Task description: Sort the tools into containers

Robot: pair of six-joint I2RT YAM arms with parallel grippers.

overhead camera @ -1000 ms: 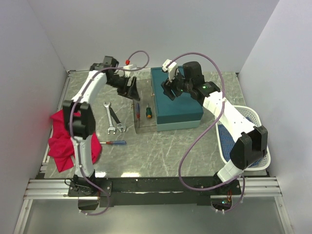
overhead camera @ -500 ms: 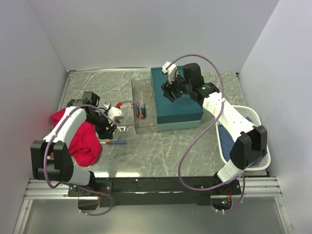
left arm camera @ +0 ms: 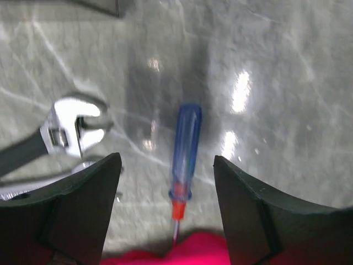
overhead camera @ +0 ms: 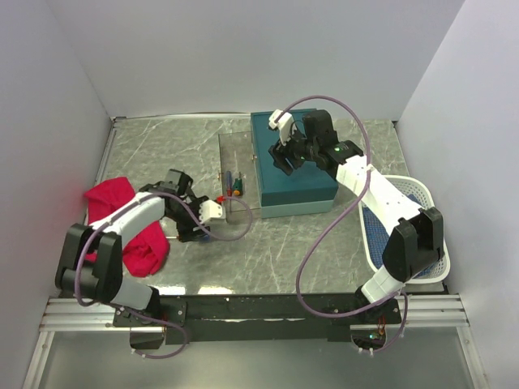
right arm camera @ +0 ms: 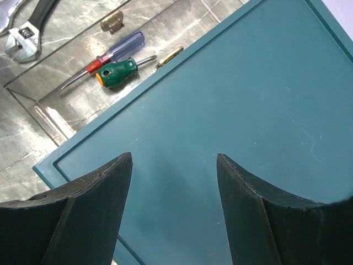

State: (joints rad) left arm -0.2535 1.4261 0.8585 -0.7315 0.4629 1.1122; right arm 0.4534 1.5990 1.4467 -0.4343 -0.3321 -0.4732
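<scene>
- Left end effector (left arm camera: 165, 163), released, hovers over a blue-handled screwdriver (left arm camera: 185, 141) lying on the worktop (left arm camera: 276, 83).
- Right end effector (right arm camera: 174, 160), released, hangs above the teal box (right arm camera: 248, 99).

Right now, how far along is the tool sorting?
Done: a red-and-blue screwdriver and a stubby green screwdriver lie on the clear tray beside the teal box. In hand: nothing gripped; the open left gripper hovers over a blue-handled screwdriver, the open right gripper over the box. Left: that screwdriver and the wrenches on the table. No tools can be seen in the basket.
</scene>
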